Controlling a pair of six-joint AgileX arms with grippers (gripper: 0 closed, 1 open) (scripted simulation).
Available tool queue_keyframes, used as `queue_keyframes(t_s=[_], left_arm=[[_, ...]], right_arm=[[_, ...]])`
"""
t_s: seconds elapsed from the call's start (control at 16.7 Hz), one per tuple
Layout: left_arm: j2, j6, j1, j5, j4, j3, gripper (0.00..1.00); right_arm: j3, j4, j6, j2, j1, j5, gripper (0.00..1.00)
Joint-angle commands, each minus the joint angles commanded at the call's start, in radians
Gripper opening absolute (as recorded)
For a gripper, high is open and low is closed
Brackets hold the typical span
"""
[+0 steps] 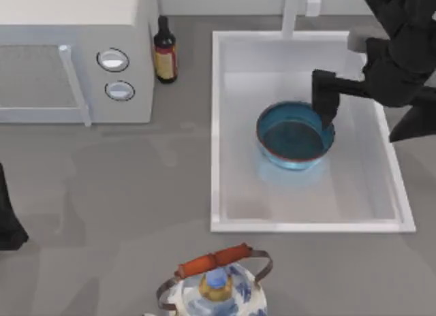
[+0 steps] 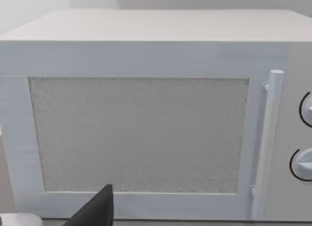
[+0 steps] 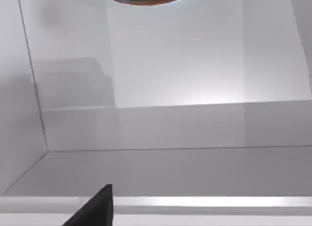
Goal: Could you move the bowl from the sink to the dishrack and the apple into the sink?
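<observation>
Not there yet, bowl [image 1: 294,135] rim away from right jaws [image 1: 329,118].

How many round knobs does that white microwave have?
2, both on the microwave front panel beside its door handle: one knob nearer the table's back, the other knob just in front of it. None looks hidden.

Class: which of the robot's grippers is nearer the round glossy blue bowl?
Right. The right gripper is above the white sink that holds the blue bowl; the left arm is parked at the table's far left edge.
</observation>
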Motion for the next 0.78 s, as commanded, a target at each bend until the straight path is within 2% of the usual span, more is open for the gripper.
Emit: queue_keyframes(t_s=[0.24,0.48,0.78], left_arm=[[0.0,0.0,0.0,0.0,0.0,0.0,1.0],[0.0,0.0,0.0,0.0,0.0,0.0,1.0],[0.0,0.0,0.0,0.0,0.0,0.0,1.0]], right_arm=[[0.391,-0.141,0.055,0.357,0.079,0.04,1.0],[0.727,-0.196,0.079,0.605,0.14,0.114,1.0],[0.949,-0.188,0.083,0.75,0.18,0.196,1.0]])
